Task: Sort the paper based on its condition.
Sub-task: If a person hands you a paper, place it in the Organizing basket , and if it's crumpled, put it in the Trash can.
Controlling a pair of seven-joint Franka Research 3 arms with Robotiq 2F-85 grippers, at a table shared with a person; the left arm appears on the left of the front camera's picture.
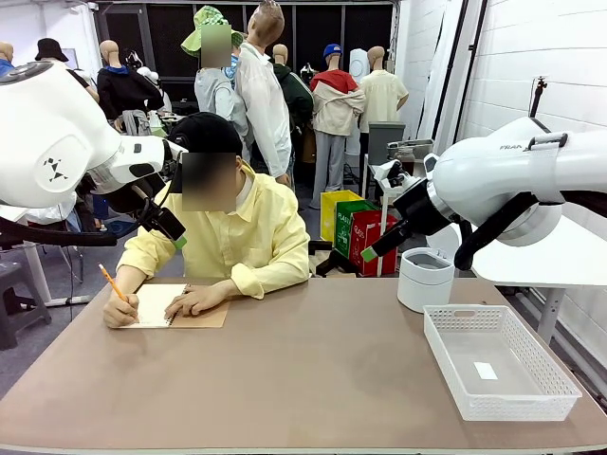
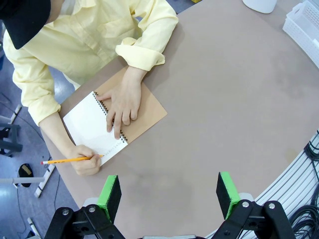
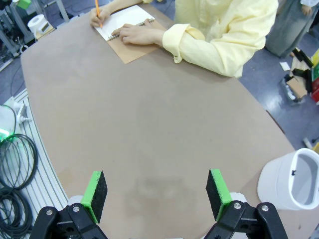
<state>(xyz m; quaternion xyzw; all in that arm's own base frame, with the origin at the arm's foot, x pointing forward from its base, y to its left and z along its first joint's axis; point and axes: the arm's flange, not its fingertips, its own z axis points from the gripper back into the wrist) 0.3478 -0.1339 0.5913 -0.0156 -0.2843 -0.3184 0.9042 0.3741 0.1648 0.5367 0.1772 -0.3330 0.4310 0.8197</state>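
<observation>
Both arms parked high and back, clear of the person's workspace. Left gripper [image 2: 168,191] is released, jaws wide with nothing between the green pads, and it hangs over the table [image 1: 303,379] looking down on the spiral notebook [image 2: 112,127]. Right gripper [image 3: 157,191] is in the same state, spread and empty over bare tabletop mid-table. The paper in sight is the notebook's white page [image 2: 87,122], bound at the coil at the person's edge of the table, robot's left side. Pencil hand [image 2: 85,162] has the pencil [image 2: 70,160] tip on the page; the other hand [image 2: 122,107] lies flat across the coil and brown cover, probably to stop the book sliding while writing. My read: sorting hasn't started, since nothing is loose enough to grade or grab yet, and the wide jaws suit a handover or a flat pick. The white mesh basket [image 1: 517,409] and the white round bin [image 1: 424,280] sit on the robot's right, near each other, likely the two destinations. The basket holds one small white slip or label; too small to tell which.
</observation>
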